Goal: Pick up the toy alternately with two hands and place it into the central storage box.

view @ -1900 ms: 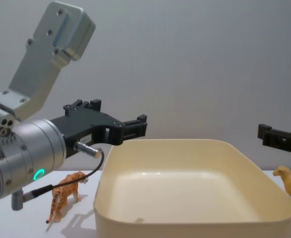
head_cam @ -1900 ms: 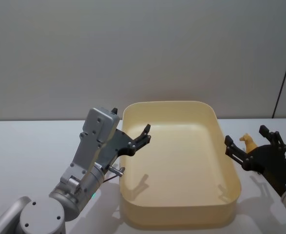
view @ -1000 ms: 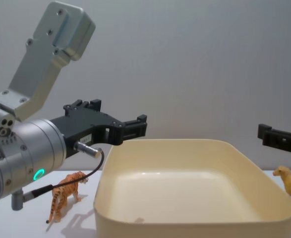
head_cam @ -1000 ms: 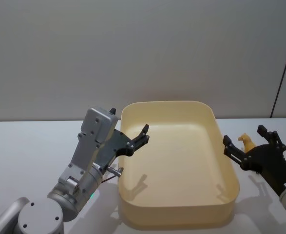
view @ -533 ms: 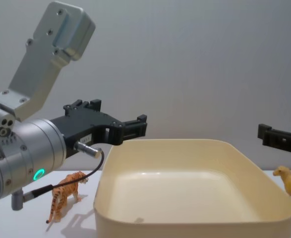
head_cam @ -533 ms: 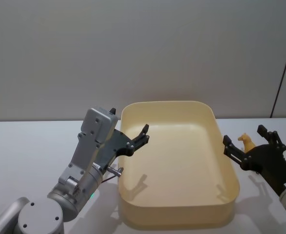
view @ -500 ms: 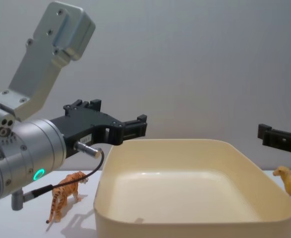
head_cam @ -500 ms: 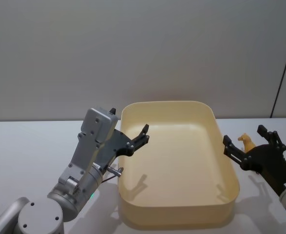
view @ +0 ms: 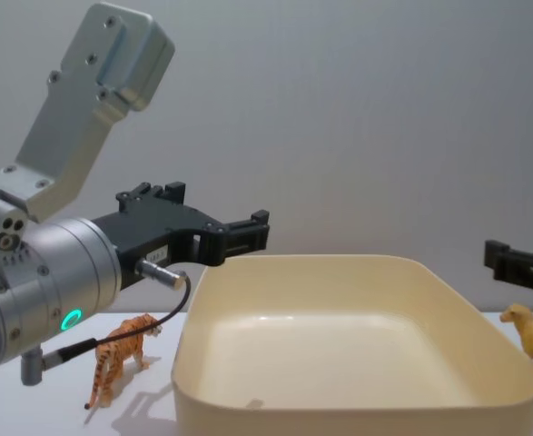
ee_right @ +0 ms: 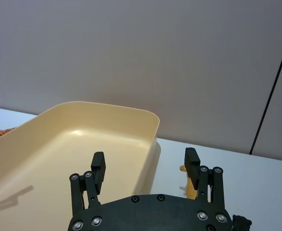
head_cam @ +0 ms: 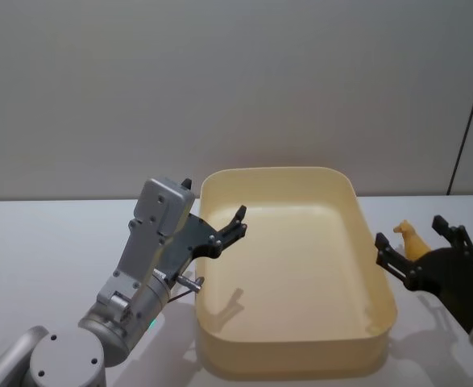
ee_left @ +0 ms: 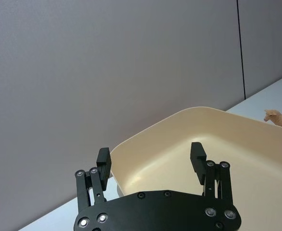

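Two small toy animals wait outside the box (head_cam: 292, 356), which holds nothing yet: a striped tiger (view: 119, 359) stands on the table just beside the box's left wall, and a yellow animal (head_cam: 408, 237) stands just beside its right wall. We judge both to be light, hard plastic figures, stiff and a little slick. Their thin legs could slip free or tip the toy over, so we would take each across the thick middle of the body, one finger on either flank. The left gripper (ee_left: 150, 154) hangs over the box's left rim, above the tiger's level, fingers spread wide with nothing between them. The right gripper (ee_right: 144, 158) hovers outside the box's right wall, near the yellow animal and higher than it, likewise spread and empty. The table (head_cam: 43, 242) under the box is plain, smooth and white, so a nudged toy would slide easily. Behind the box rises a bare grey wall (head_cam: 220, 81), with a dark vertical seam to the box's right.
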`<act>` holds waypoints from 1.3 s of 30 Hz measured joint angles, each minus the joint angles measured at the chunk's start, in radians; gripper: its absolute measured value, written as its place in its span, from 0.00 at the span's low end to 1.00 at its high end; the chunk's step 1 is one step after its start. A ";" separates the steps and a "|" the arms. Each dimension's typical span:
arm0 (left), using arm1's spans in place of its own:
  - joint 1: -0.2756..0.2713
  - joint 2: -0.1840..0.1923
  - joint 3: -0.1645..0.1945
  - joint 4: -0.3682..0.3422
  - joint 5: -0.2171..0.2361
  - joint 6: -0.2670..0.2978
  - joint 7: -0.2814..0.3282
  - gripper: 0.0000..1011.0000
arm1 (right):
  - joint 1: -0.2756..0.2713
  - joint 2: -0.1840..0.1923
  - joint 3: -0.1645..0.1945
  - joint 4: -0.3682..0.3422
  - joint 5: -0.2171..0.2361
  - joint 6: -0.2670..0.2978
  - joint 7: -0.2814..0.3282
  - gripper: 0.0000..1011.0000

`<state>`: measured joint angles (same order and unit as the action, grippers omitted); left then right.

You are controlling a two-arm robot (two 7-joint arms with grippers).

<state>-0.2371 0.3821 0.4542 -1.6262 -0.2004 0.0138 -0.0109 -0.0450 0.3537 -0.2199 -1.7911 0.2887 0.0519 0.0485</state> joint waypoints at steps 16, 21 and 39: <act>0.000 0.000 0.000 0.000 0.000 0.000 0.000 0.99 | -0.068 0.066 0.045 -0.033 0.002 0.039 -0.064 0.99; 0.000 0.000 0.000 0.000 0.000 0.000 0.000 0.99 | -0.083 0.082 0.063 -0.034 0.017 0.054 -0.086 0.99; 0.000 0.000 0.000 0.000 0.000 0.000 0.000 0.99 | -0.128 0.119 0.110 -0.017 0.058 0.134 -0.126 0.99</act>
<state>-0.2371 0.3821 0.4542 -1.6262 -0.2004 0.0138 -0.0109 -0.1729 0.4731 -0.1102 -1.8086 0.3465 0.1863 -0.0775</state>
